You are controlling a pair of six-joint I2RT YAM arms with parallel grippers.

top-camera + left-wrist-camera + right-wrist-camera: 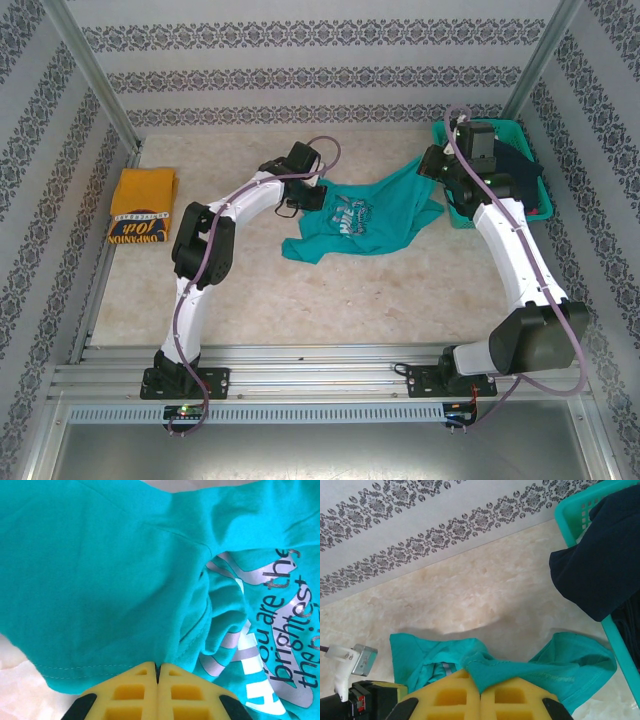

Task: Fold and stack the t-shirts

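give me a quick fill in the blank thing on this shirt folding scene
1. The left gripper is ___ on the teal cloth t-shirt with printed lettering.
2. The folded mustard-yellow cloth t-shirt lies on the beige marbled table's ___ side.
3. The teal plastic mesh basket stands on its ___ side.
4. The right gripper pinches the ___ t-shirt.
Missing words: shut; left; right; teal
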